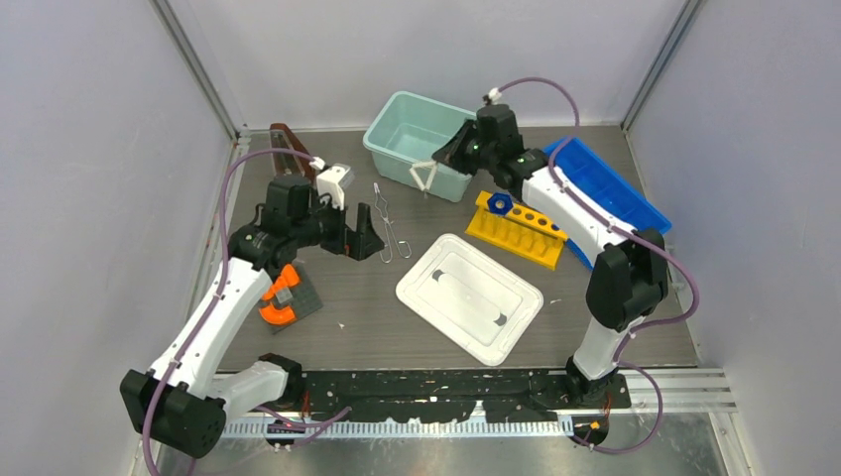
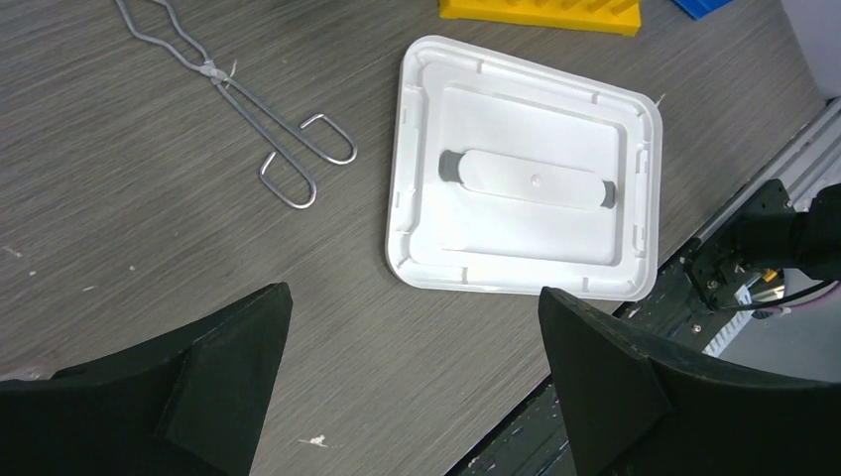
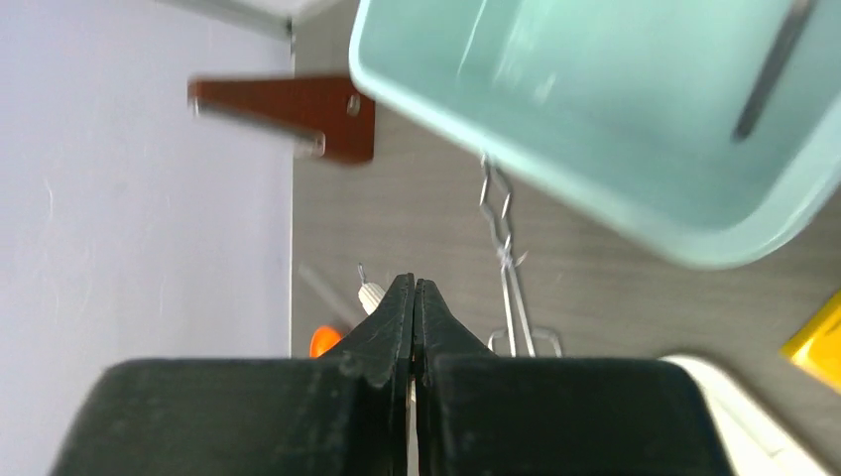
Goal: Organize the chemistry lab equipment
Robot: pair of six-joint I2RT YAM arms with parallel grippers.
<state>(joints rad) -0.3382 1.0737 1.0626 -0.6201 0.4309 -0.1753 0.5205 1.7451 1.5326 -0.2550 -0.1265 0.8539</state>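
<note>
The silver wire tongs (image 1: 387, 228) (image 2: 238, 99) lie flat on the table, apart from my left gripper (image 1: 367, 238) (image 2: 412, 291), which hangs open just left of them with nothing between its fingers. My right gripper (image 1: 437, 162) (image 3: 414, 283) is shut on the small white triangle (image 1: 426, 177), which hangs in front of the teal bin's (image 1: 417, 139) near wall; only a white tip (image 3: 369, 295) shows beside the fingers in the right wrist view. A blue knob-like piece (image 1: 501, 203) sits on the left end of the yellow rack (image 1: 516, 233).
A white lid (image 1: 469, 296) (image 2: 526, 188) lies mid-table. A blue tray (image 1: 610, 188) stands at the back right. An orange and grey block (image 1: 288, 297) rests by the left arm, and a brown holder (image 1: 288, 144) (image 3: 298, 109) by the back left wall.
</note>
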